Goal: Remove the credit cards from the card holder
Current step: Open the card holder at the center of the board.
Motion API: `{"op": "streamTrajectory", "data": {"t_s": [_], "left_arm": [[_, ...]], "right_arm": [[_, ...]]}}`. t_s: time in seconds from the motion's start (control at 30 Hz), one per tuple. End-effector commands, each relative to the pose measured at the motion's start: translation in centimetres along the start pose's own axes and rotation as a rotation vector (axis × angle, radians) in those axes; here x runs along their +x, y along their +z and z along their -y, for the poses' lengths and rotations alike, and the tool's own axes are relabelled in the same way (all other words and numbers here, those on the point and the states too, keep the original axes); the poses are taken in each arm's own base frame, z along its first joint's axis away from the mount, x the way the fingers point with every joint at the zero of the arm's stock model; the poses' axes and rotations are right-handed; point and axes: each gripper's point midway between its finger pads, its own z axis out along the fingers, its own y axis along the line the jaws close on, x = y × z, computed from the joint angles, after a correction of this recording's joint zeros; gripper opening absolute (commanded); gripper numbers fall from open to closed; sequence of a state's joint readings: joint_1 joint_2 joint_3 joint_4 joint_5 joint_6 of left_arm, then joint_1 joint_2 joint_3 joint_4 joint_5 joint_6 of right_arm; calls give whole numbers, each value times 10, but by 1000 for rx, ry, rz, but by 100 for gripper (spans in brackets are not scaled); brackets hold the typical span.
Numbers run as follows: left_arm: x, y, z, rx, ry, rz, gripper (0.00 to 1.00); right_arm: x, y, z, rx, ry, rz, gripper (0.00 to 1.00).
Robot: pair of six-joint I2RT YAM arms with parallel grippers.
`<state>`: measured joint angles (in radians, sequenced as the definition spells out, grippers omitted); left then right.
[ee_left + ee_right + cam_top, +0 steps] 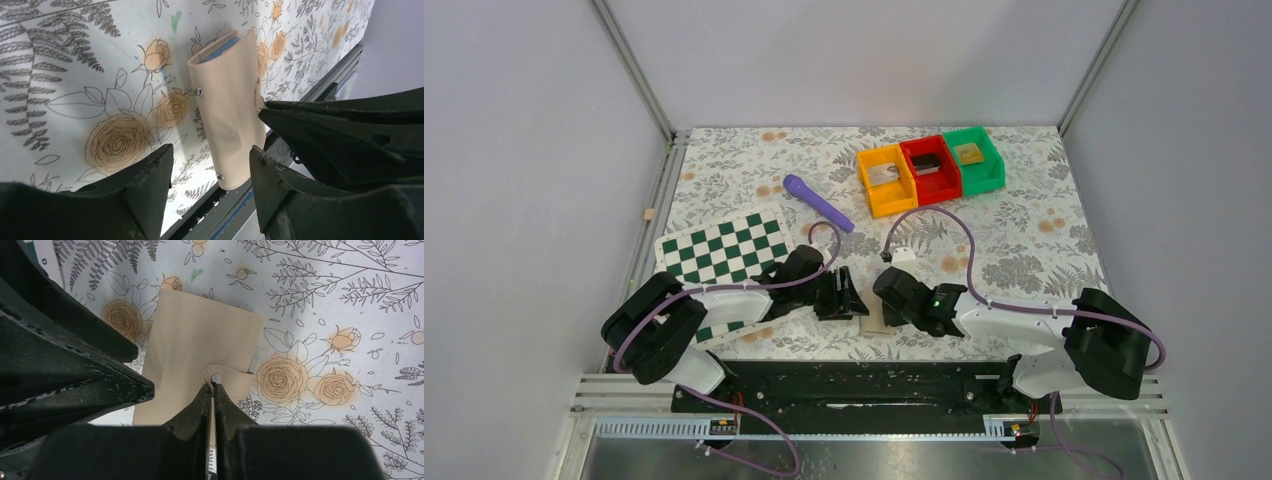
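In wrist views only, right jaws pinching card holder (pixel 200 345) tab (pixel 231 375), left jaws apart

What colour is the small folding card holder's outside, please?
The card holder is plain beige, best seen in the right wrist view.

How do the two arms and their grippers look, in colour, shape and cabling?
Both arms are alike: the left arm and right arm have white link shells between bulky black joint housings, and a purple cable loops along each. A small green light glows near the right wrist. The left gripper and right gripper have black, wedge-shaped, scuffed fingers.
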<state>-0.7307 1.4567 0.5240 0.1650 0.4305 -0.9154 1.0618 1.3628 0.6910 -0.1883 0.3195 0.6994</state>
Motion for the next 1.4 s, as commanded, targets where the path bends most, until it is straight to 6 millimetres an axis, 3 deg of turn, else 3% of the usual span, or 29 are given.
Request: {"op": "streamTrajectory", "data": {"t_s": [0.0, 0.3, 0.37, 0.47, 0.53, 0.83, 1.0, 1.1, 1.2, 1.37], "left_arm": [[-9, 7, 24, 96, 33, 24, 57], [0, 16, 22, 108, 10, -7, 44], [0, 16, 21, 102, 5, -8, 34], [1, 17, 13, 65, -3, -10, 9], [2, 18, 7, 39, -6, -11, 0], [6, 18, -6, -11, -20, -8, 0], [-3, 9, -11, -85, 25, 34, 21], [-8, 0, -13, -139, 81, 55, 42], [-12, -10, -9, -196, 144, 76, 58], [-15, -19, 16, -182, 207, 114, 71]], "right_arm": [[-12, -6, -14, -64, 22, 51, 0], [-12, -10, -17, -99, 45, 60, 0], [-12, -10, -17, -100, 47, 62, 0], [-12, -11, -13, -92, 59, 72, 0], [-12, -13, -9, -83, 65, 78, 0], [-6, -18, 22, -17, 105, 97, 3], [2, -19, 41, 23, 140, 105, 3], [4, -23, 42, 6, 162, 112, 1], [-5, -33, 33, -63, 193, 153, 0], [-27, -56, 22, -173, 259, 259, 0]]}}
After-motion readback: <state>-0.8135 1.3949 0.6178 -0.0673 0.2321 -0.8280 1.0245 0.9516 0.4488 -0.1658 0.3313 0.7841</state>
